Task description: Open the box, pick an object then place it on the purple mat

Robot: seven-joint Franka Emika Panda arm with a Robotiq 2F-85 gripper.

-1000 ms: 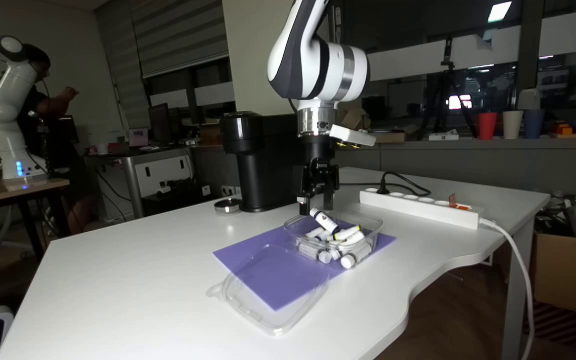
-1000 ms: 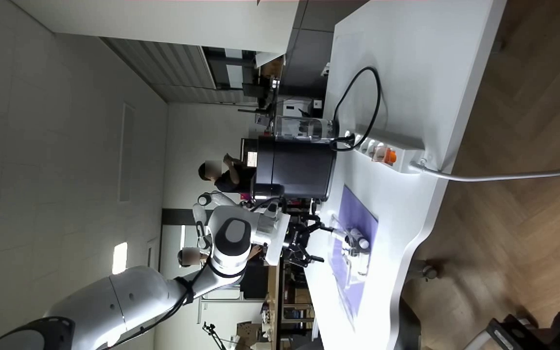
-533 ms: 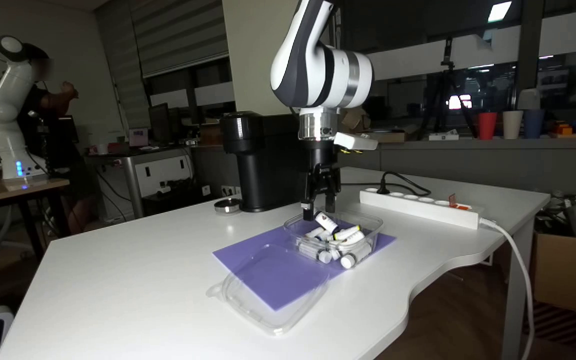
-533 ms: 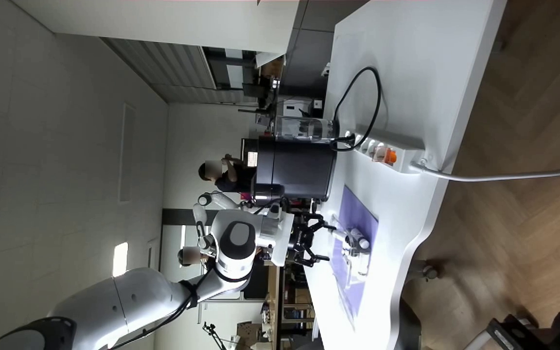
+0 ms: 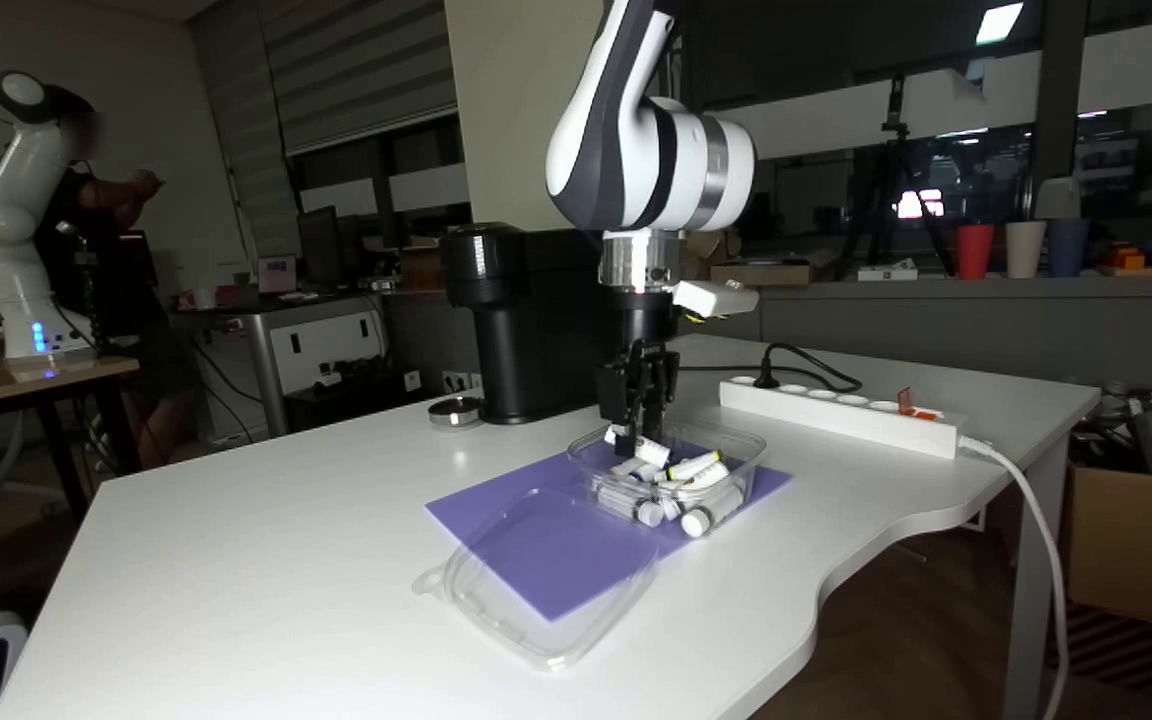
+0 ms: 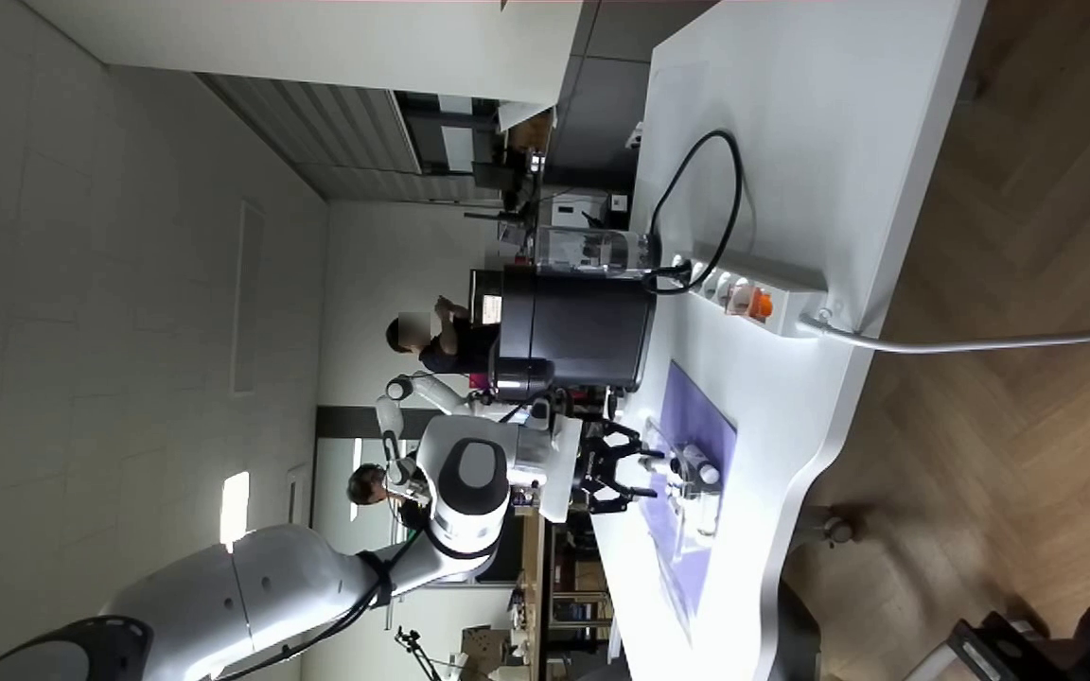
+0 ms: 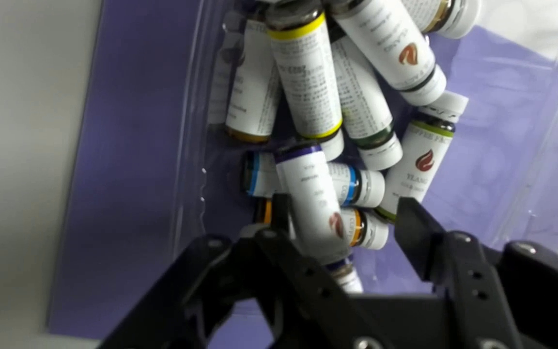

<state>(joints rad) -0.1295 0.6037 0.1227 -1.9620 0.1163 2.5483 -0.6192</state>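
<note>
The clear box (image 5: 752, 468) stands open on the purple mat (image 5: 486, 502) and holds several small white-labelled bottles. Its clear lid (image 5: 626, 605) lies off it, partly on the mat and partly on the table. In the wrist view the box wall (image 7: 189, 145) and the mat (image 7: 119, 169) show. A bottle with a purple band (image 7: 310, 194) lies across the others. My gripper (image 7: 346, 213) is open over the box, with this bottle between its fingers, close to the left finger. The gripper also shows in both exterior views (image 5: 640, 445) (image 6: 656, 473), pointing down at the bottles.
A white power strip (image 5: 841, 420) with a black plug and cable lies behind the box. A tall black appliance (image 5: 526, 330) and a round metal tin (image 5: 454, 412) stand at the back of the table (image 5: 266, 560). The table's curved edge is near the box.
My gripper has come down to the bottles. A finger now covers part of the top bottle in an exterior view. Box, lid and mat have not moved.
</note>
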